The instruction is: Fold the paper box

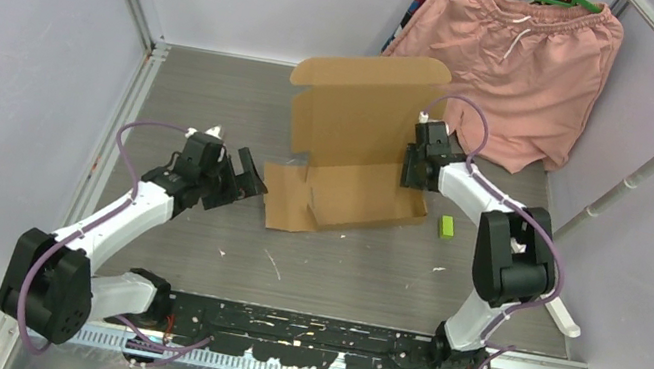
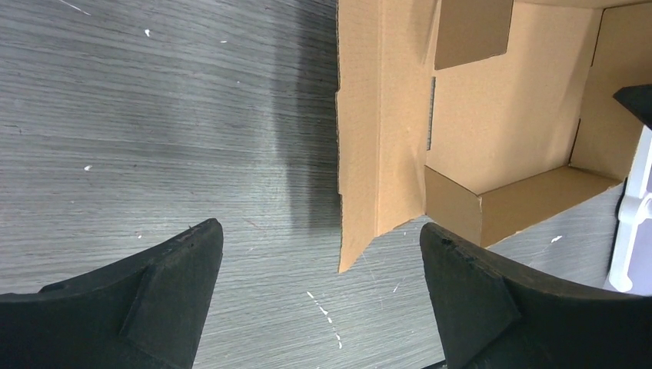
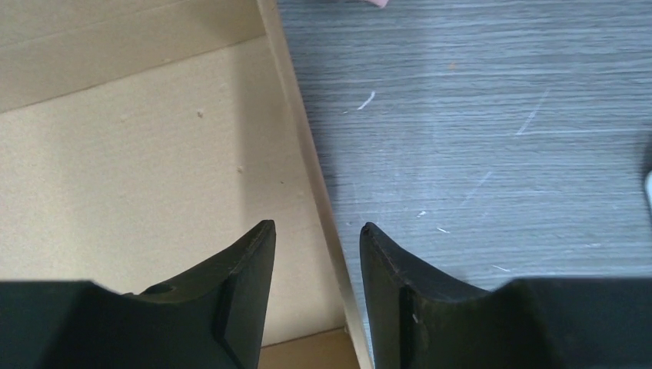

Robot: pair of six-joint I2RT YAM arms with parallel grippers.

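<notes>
My left hand (image 2: 319, 227) stands wide and holds nothing, low over the desk (image 2: 154, 115), with the arm reaching forward. The paper box (image 2: 500, 115) lies just ahead of its fingertips, flat side flap nearest. My right hand (image 3: 317, 227) is narrowed and points down. Its 2 fingers straddle the box's right wall, and a gap shows on each side.

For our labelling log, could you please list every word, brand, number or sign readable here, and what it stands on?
None can be read. The paper box is plain brown cardboard; the pink shorts, the small green block and the table show no print in any view.
</notes>
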